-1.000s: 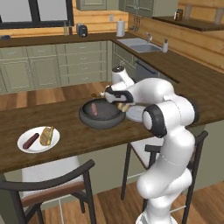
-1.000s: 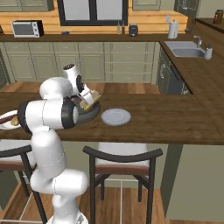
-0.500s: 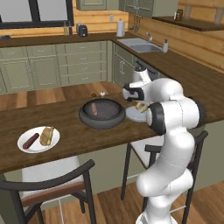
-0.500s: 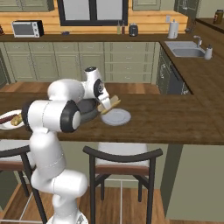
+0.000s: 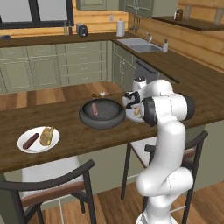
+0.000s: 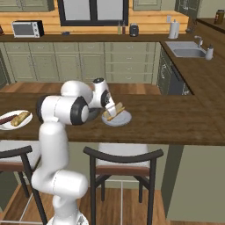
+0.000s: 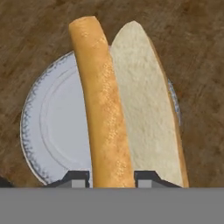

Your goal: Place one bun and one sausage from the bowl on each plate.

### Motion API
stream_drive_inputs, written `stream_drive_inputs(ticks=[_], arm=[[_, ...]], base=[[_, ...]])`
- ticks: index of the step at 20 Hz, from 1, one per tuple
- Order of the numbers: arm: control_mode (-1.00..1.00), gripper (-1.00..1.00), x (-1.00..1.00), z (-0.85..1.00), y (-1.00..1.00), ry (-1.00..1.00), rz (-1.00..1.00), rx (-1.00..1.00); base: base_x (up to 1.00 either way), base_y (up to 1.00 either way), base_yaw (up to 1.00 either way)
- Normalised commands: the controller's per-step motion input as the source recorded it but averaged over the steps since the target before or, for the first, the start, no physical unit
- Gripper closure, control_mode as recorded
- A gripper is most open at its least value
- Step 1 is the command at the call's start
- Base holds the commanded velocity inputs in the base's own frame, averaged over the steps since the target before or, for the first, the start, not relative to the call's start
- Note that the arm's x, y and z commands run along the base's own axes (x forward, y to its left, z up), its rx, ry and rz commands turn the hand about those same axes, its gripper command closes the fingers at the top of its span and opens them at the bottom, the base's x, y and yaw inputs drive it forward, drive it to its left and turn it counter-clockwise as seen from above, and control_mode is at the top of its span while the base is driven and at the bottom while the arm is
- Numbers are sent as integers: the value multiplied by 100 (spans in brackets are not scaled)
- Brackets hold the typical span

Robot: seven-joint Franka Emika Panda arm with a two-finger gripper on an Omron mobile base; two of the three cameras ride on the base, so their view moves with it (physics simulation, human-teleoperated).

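Gripping a split bun (image 7: 127, 109) between the two dark finger tips at the bottom edge of the hand view, jaws narrowed on its golden-crusted half. Running up the middle of that frame, crust half on the left, pale cut face on the right. Hanging over a white plate (image 7: 52, 127) with a speckled rim, lying left of centre on brown wood.

Showing in the right base view just left of centre: gripper (image 6: 113, 110) tilted down with the bun (image 6: 114, 110) clamped, right over the plate (image 6: 123, 119) on the wooden counter (image 6: 176, 118); touching the plate or just above it, impossible to tell. Sitting partly hidden behind the white arm, immediately left of that plate: the bowl (image 6: 93, 114).

Appearing in the centre of the left base view: the dark grey bowl (image 5: 103, 120), holding one reddish sausage (image 5: 95, 108) in its left half. Lying just right of the bowl, mostly covered by the arm: the plate (image 5: 131, 116), with the bun (image 5: 137, 110) above it. Resting at the left edge of that frame, well apart from the bowl: a second plate (image 5: 22, 144) carrying a sausage (image 5: 30, 140) and a bun (image 5: 47, 136) side by side.
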Motion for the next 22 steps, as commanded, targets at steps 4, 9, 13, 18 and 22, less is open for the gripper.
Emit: stream_drive_inputs(ticks=[4, 9, 13, 18, 22], arm=[[-100, -100, 50, -4, -9, 0, 0, 6], [-100, -100, 36, 4, 0, 10, 2, 0], [-100, -100, 31, 13, 0, 21, -1, 3], [-100, -100, -3, 84, 1, 5, -1, 8], [-100, -100, -81, 67, 11, -7, 8, 4]], base=[[0, 0, 0], [0, 0, 0], [0, 0, 0], [0, 0, 0], [0, 0, 0]])
